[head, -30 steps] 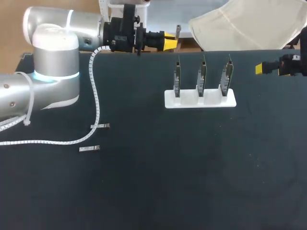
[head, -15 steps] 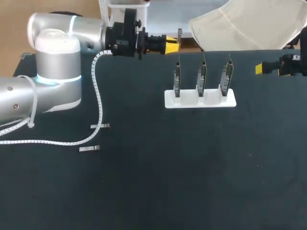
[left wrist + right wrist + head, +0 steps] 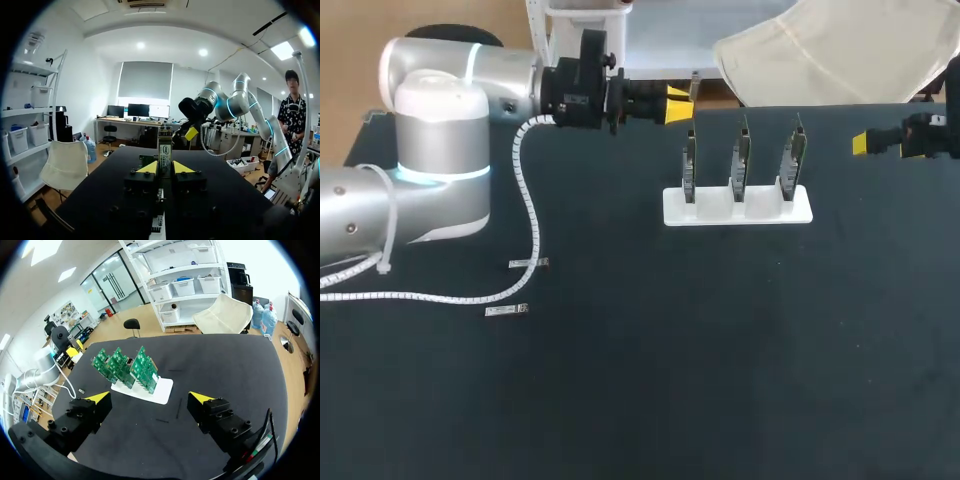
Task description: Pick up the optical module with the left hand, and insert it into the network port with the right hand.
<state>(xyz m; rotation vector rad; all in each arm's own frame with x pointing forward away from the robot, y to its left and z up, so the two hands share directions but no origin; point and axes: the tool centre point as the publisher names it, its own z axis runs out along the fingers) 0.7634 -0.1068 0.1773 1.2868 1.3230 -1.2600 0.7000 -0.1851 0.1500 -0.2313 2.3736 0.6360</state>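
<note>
Shows the left arm point(image 3: 430, 150) entering from the left side, elbow raised above the counter point(image 3: 720, 380), wrist turned level and pointed to the right along the far edge. Places the left pincer point(image 3: 677, 98) near the counter's far edge, just short of the white stand point(image 3: 738, 207), clenched on the optical module point(image 3: 164, 145). Seen from the left wrist: both yellow tips pressed on the two sides of the module's lower end, module upright and projecting ahead of the fingers. Places the right pincer point(image 3: 861, 143) at the counter's right edge, level with the upper half of the stand and well apart from it, released, fingers spread wide. Seen from the right wrist: stand ahead of the spread fingers, across open counter. On the stand, three green circuit boards point(image 3: 741, 160) upright in a row, near the far middle of the counter. Broad open surface on the near side of the stand and between the stand and the right pincer; tighter room between the left pincer and the nearest board. On the left part of the counter, two small metal pieces point(image 3: 528, 263) lying flat beside the white spiral-wrapped cable point(image 3: 527, 200) of the left arm, well apart from both pincers.
</note>
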